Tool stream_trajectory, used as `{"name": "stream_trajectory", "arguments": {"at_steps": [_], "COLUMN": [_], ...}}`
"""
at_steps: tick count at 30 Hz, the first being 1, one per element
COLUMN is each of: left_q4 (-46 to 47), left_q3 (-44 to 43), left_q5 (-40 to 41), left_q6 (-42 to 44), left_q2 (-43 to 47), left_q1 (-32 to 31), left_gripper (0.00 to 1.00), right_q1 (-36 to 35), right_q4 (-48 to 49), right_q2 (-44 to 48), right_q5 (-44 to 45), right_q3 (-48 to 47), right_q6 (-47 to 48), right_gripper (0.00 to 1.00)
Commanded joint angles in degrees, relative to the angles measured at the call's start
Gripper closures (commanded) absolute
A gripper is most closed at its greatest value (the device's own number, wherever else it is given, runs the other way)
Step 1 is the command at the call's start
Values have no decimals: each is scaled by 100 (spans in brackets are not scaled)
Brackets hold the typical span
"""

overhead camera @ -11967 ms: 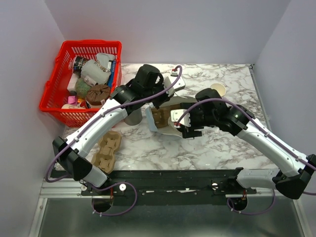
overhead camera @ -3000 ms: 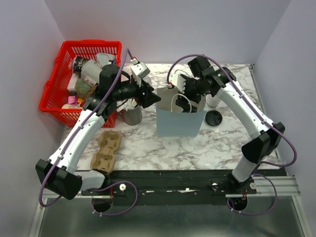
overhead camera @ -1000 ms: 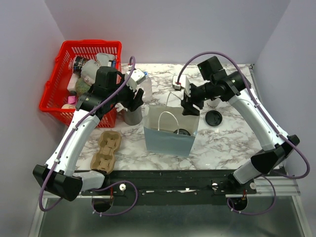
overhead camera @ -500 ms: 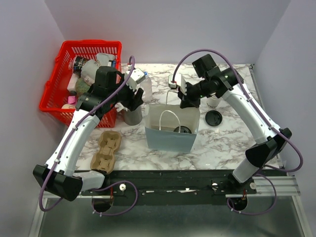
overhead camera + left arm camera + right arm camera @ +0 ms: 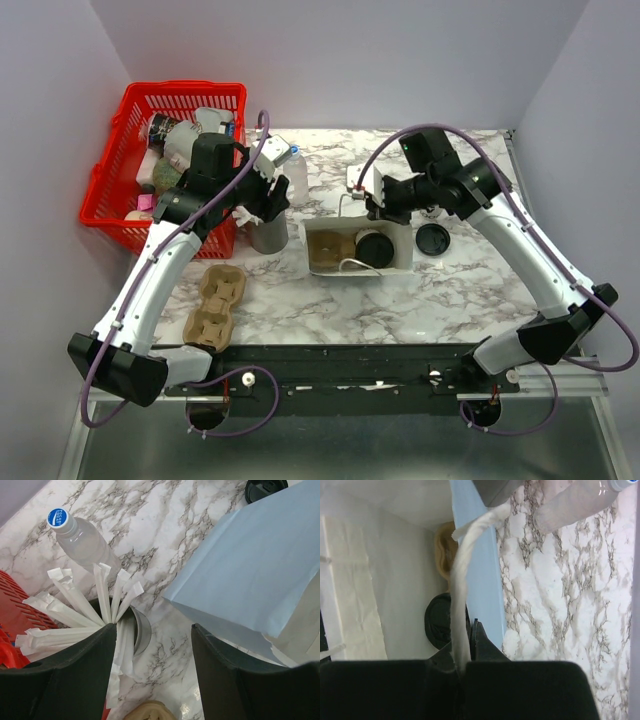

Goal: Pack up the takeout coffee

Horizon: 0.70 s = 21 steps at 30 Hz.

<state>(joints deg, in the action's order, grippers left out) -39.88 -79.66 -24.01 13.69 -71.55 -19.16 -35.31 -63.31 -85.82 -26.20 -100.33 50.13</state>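
One bag [image 5: 260, 565], one lidded cup [image 5: 375, 248], one loose lid [image 5: 433, 238], one bottle [image 5: 294, 172].

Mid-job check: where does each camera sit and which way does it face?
Top external: fixed above and behind the arm bases, looking down at the marble table; both arms, left gripper and right gripper show.
Left wrist: above the straw cup, looking down; its open fingers frame the bottom.
Right wrist: looks down into the blue bag along the bag handle pinched in its shut gripper.
Shared: both wrist views show the blue bag and water bottle.

A takeout coffee [image 5: 375, 248] sits in the bag [image 5: 405, 252], seemingly in a carrier [image 5: 328, 248].
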Motion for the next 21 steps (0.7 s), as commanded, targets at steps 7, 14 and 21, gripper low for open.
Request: {"name": "stream_trajectory", "arguments": {"at_steps": [7, 14, 21], "left_q4": [121, -240, -11], "left_q3": [3, -357, -664], "left_q5": [387, 942, 959], "left_q6": [-148, 54, 20], "left_q2": [-114, -579, -1149], "left_q1": [61, 96, 96], "left_gripper": [32, 40, 45], "right_q1": [-178, -169, -134], "right_q4": [591, 846, 1057], "right_q2": [277, -13, -162], "right_q5": [474, 870, 1099], "right_q3": [427, 295, 322], "right_q6": [-12, -214, -363], "right_gripper": [99, 94, 84]}}
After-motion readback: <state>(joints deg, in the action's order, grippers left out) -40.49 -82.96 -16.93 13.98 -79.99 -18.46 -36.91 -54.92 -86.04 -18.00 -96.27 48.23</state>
